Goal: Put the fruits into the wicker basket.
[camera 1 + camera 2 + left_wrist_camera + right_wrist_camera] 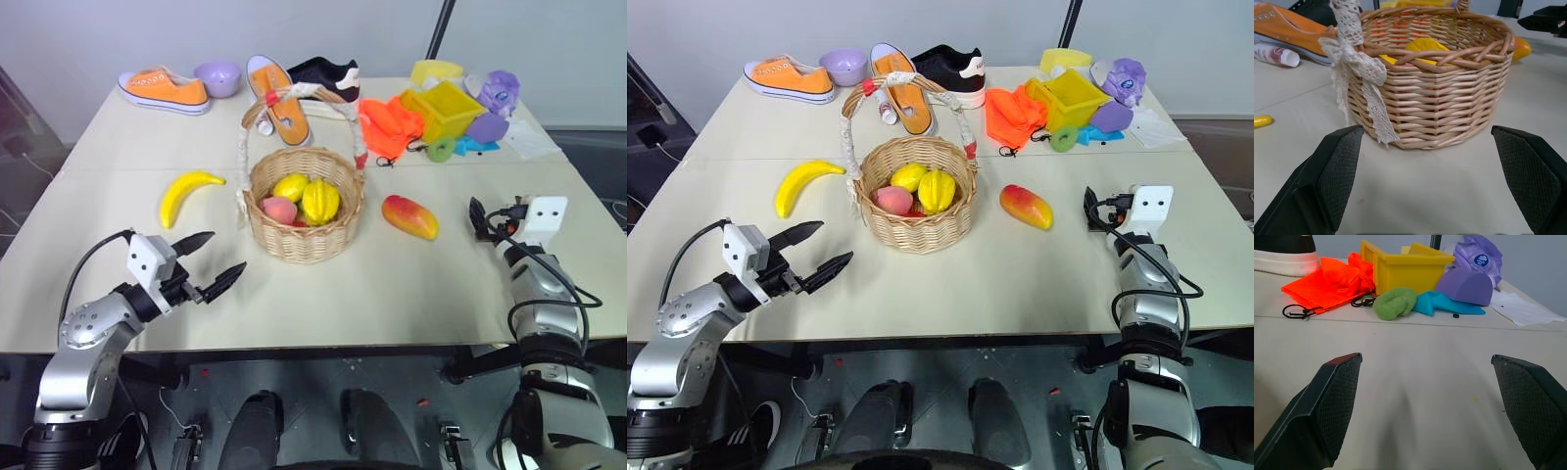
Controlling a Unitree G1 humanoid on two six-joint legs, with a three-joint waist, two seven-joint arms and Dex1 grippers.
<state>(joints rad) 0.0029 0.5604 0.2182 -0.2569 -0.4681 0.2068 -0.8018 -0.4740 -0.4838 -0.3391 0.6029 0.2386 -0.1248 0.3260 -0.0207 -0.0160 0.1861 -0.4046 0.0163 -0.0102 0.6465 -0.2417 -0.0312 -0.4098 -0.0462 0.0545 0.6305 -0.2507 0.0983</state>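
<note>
While both grippers gape empty | banana curves basket-ward | mango lies diagonal

1. Left arm low at the left, elbow bent, forearm angled inward.
2. Left gripper level, fingers spread wide, empty.
3. Right arm stretched forward at the right.
4. Right gripper level, jaws wide apart, empty.
</note>
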